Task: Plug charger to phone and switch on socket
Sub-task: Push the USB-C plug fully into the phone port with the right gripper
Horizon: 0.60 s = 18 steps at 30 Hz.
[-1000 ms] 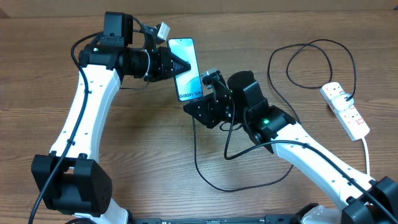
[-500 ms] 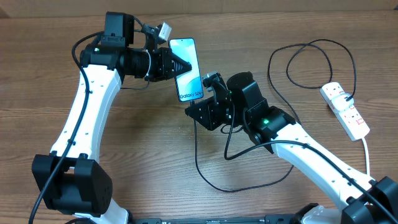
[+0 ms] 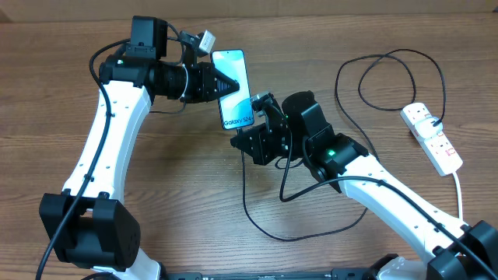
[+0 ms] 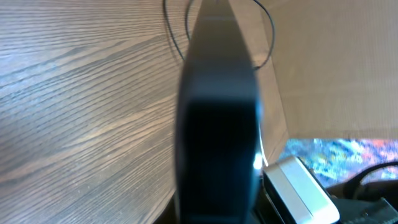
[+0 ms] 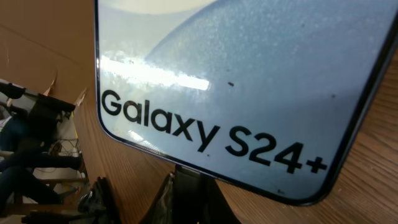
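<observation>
The phone (image 3: 234, 87) is held off the table, screen up, with my left gripper (image 3: 226, 84) shut on its left side. In the left wrist view only its dark blurred edge (image 4: 217, 124) shows, and it hides the jaws. My right gripper (image 3: 250, 129) is at the end of the phone marked "Galaxy S24+" (image 5: 236, 81). It is shut on the charger plug (image 5: 194, 183), whose tip meets the phone's bottom edge. How deep the plug sits I cannot tell. The charger cable (image 3: 268, 225) loops over the table to the socket (image 3: 433, 138) at the far right.
The socket's thick white cord (image 3: 459, 194) runs toward the front right edge. More of the charger cable (image 3: 389, 54) curls at the back right. A small white camera sits on the left wrist. Brown cardboard (image 4: 336, 74) borders the far table edge.
My right gripper's jaws have closed on the charger plug at the phone's lower edge. The left arm and the phone have barely moved.
</observation>
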Tool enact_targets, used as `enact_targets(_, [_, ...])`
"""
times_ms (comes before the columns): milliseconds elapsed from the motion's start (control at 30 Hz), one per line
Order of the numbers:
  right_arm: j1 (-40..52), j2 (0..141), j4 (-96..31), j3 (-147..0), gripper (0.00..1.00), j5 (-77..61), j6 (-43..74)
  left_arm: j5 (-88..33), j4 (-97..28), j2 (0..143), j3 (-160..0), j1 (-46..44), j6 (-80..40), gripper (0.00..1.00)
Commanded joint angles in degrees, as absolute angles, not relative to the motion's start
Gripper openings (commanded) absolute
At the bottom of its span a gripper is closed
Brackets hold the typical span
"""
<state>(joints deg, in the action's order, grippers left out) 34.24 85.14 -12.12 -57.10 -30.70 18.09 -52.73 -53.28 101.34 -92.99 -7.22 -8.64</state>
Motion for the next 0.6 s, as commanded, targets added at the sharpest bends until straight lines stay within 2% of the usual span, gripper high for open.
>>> enact_targets(0, [33.7,84.9,-9.6,-58.3,0.04,-27.9,17.8,-60.7,-55.8,101.0,-93.0,-8.9,-0.6,0.04])
enact_targets(567, [33.7,84.9,-10.2,-62.8,0.04,-22.2,18.0,-61.0,-59.7,101.0,-93.0,-9.9,1.8,0.05])
